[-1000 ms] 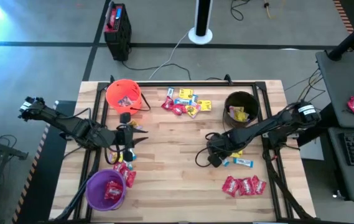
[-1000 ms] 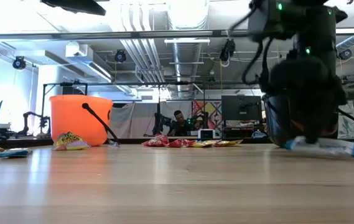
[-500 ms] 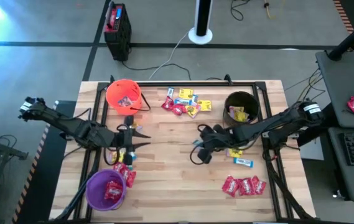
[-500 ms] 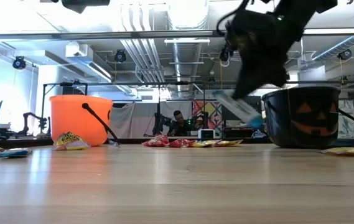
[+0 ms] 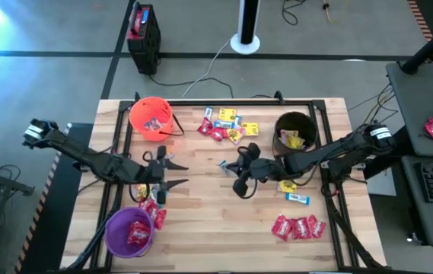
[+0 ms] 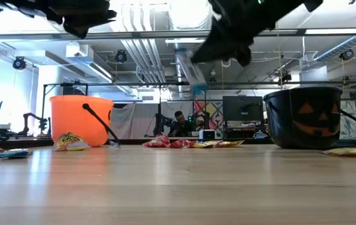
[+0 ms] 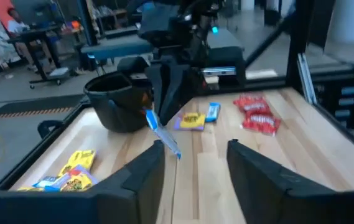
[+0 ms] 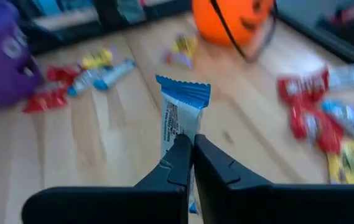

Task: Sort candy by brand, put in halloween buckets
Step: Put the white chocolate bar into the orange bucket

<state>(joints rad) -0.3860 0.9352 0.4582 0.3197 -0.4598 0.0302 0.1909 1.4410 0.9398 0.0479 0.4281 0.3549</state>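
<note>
My right hand [image 5: 235, 169] pinches a blue-and-white candy [image 8: 181, 118] above mid-desk; my left hand [image 5: 172, 173] hangs with its fingers spread, holding nothing.

In the high view the held candy is only a sliver at frame centre, mostly covered by my right hand; the low view cuts off both arms at the top edge. My left hand sits left of centre, over loose candy I can barely make out under it. The orange bucket [image 5: 151, 117] is at upper left, the black bucket [image 5: 294, 131] at upper right with yellow packets inside, and the purple bucket [image 5: 130, 231] at the lower left desk [image 5: 216, 228] edge, holding red packets. A mixed pile [image 5: 227, 125] lies between the upper buckets, red packets [image 5: 298, 227] lie lower right, and one blue packet [image 5: 297, 199] is just above those. Bare wood at centre and bottom leaves open room.
</note>
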